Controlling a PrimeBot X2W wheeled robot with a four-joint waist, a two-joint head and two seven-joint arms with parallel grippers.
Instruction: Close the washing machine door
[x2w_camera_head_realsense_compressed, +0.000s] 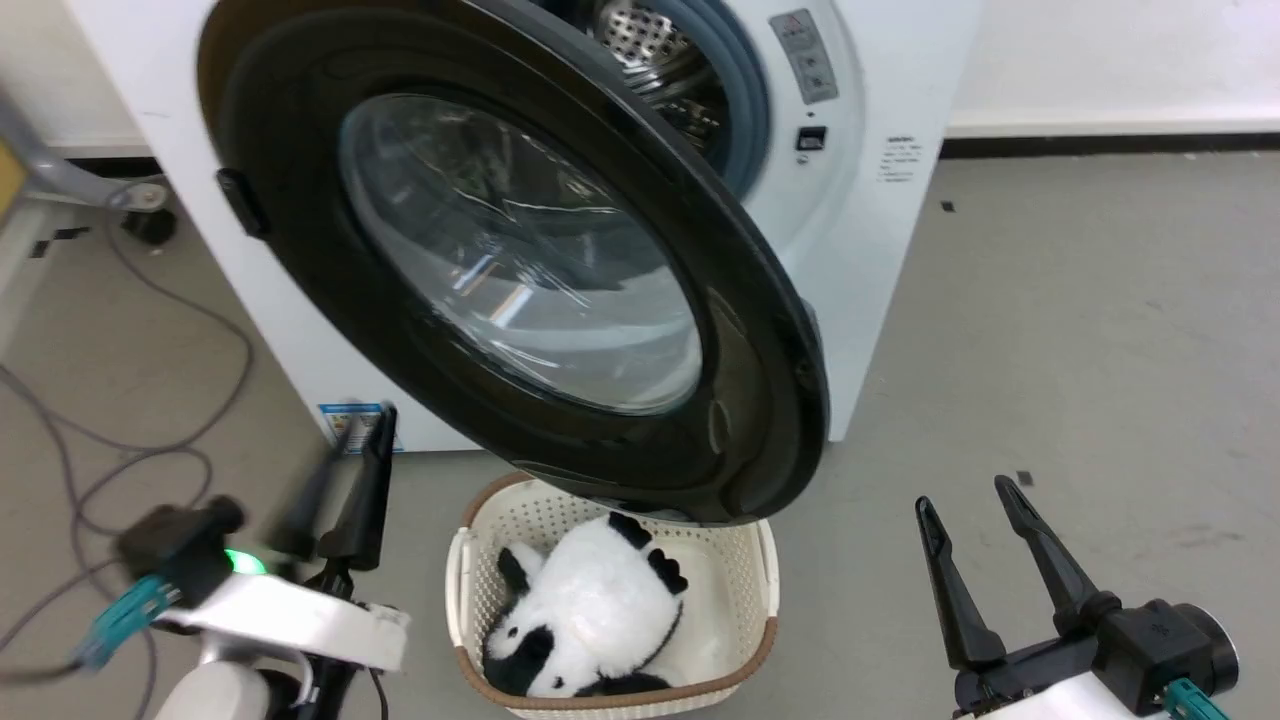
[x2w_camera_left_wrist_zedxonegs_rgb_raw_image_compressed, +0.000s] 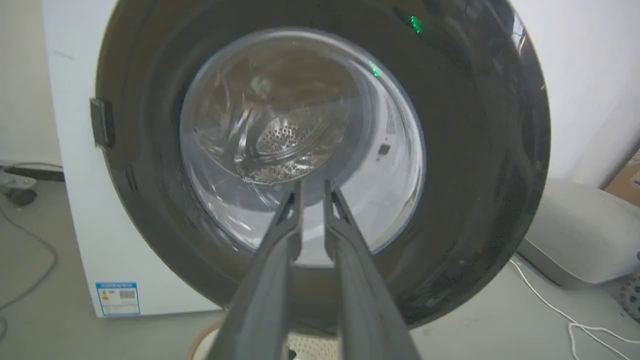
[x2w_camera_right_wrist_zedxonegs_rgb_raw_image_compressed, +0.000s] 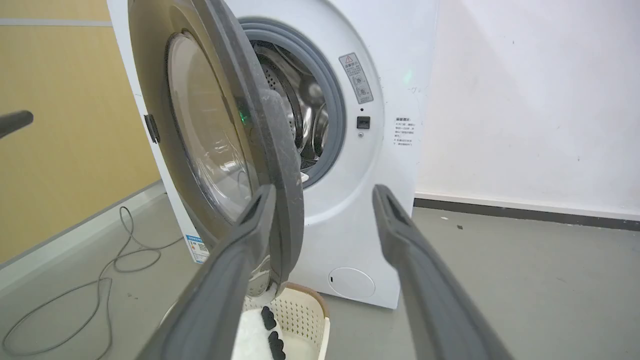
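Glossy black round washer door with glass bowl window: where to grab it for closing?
Take the washing machine door by its thin free rim, opposite the dark hinge, coming edge-on from the front; the open right gripper probably fits it. Bulging glass offers no hold.

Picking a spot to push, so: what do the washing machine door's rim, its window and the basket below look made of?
Door rim: glossy black, probably plastic; it shows reflections. Window: clear and bulging, glass-like; it glints and is see-through. Basket: matte cream perforated plastic, apparently.
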